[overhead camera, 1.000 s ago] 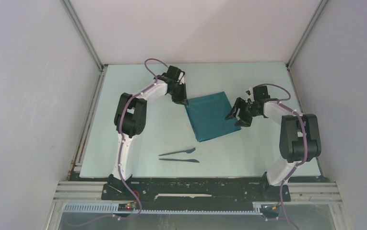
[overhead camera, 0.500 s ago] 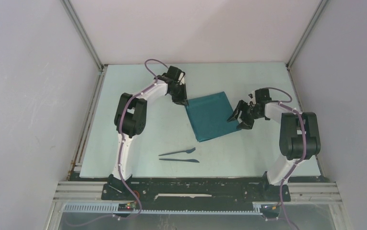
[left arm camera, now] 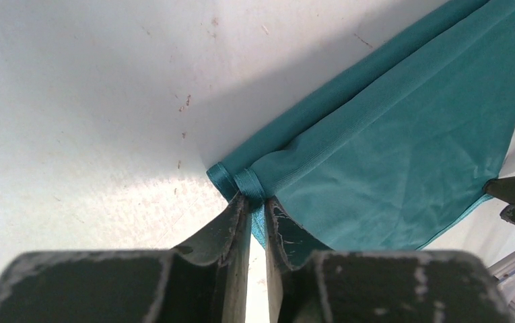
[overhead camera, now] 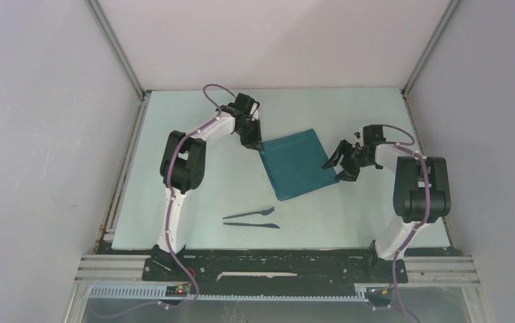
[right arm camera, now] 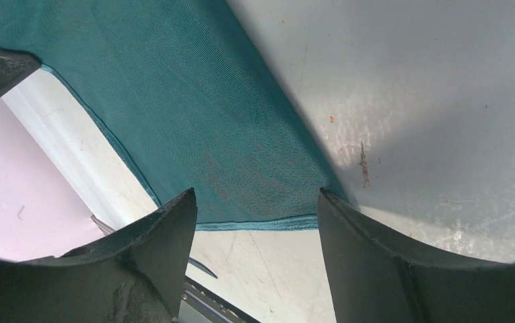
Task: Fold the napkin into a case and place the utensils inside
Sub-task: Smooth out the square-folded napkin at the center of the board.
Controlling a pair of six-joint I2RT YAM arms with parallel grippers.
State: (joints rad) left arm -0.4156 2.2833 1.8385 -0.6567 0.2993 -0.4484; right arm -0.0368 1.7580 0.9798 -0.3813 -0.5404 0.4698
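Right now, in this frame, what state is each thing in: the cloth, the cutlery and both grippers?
napkin, folded double, lying flat on the table, not yet a narrow case.
utensils, side by side on the table, apart from the napkin, ungripped.
left gripper, shut on the napkin's far left corner.
right gripper, open, fingers astride the napkin's near right corner, not clamped.
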